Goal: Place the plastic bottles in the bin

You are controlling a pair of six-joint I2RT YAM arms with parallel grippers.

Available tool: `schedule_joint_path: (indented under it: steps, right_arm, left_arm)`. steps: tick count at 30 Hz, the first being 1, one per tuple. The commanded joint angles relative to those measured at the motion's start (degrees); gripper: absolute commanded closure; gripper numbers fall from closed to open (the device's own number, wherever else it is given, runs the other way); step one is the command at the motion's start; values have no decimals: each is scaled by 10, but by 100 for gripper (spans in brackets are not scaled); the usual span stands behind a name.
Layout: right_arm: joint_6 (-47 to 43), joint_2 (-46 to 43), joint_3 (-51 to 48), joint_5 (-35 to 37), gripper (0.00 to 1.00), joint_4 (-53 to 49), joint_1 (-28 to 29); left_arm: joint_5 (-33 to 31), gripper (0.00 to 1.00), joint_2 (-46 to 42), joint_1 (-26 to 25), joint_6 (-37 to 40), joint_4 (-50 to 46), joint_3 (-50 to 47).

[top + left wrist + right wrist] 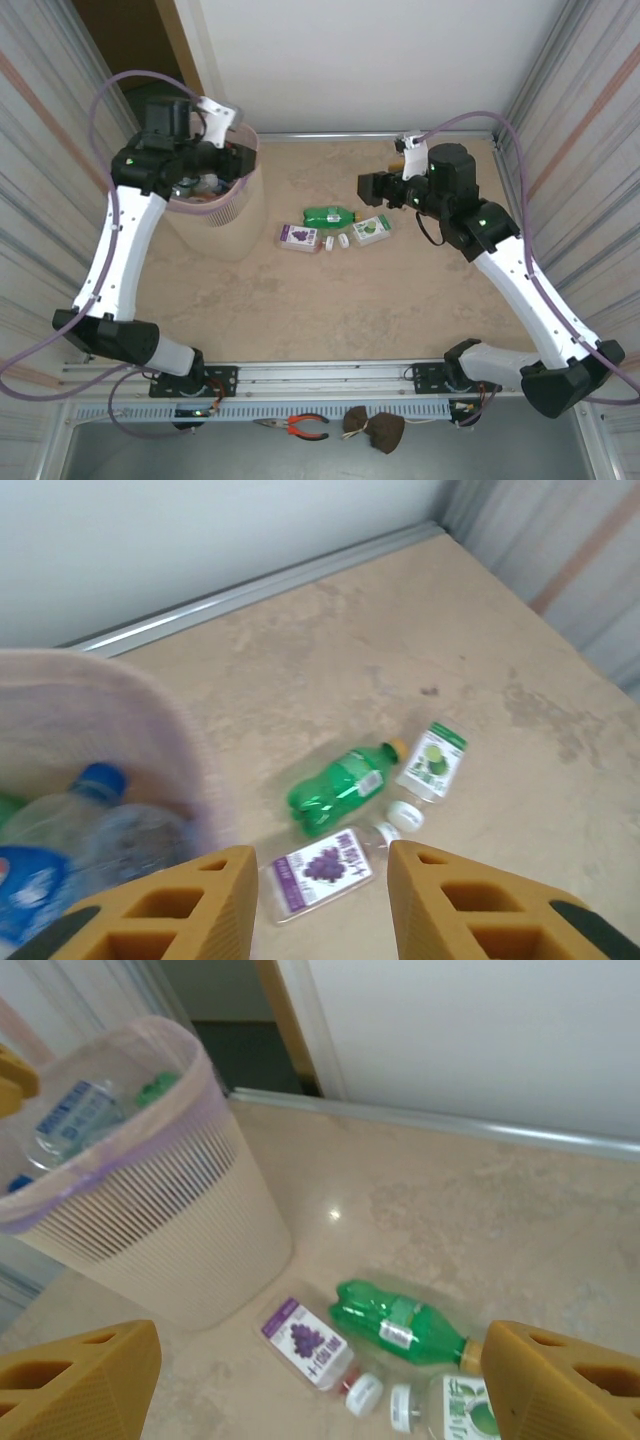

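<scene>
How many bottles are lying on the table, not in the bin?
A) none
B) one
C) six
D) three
D: the table holds a green bottle, a grape-label bottle and a lime-label bottle, all lying beside the bin.

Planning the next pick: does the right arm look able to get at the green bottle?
Probably yes: the right gripper hangs open near the green bottle, and nothing lies over it.
</scene>
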Motion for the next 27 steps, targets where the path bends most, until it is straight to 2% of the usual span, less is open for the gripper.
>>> schedule_joint_path:
  steps: [1,5,11,13,15,22,27]
  right_arm:
    - [22,-18,-16,7,17,-10,-18]
    - [24,-29,-33,2,18,-17,-41]
    - [21,-36,-52,3,18,-32,-74]
    - [23,-36,-58,2,18,-35,-82]
    - [24,-40,-64,-1,18,-35,-88]
    - [26,-51,-76,-7,19,-35,-99]
    - [25,-57,-79,-10,19,-35,-105]
  left_arm:
    - [-27,60,20,-46,0,9,10]
    - [-37,58,62,-106,38,-8,34]
    - [-53,56,136,-192,185,-76,68]
    - [-53,52,155,-222,257,-101,60]
    - [-95,49,174,-244,310,-109,45]
    - [-188,40,235,-248,402,-130,23]
    - [-193,32,223,-229,484,-53,-76]
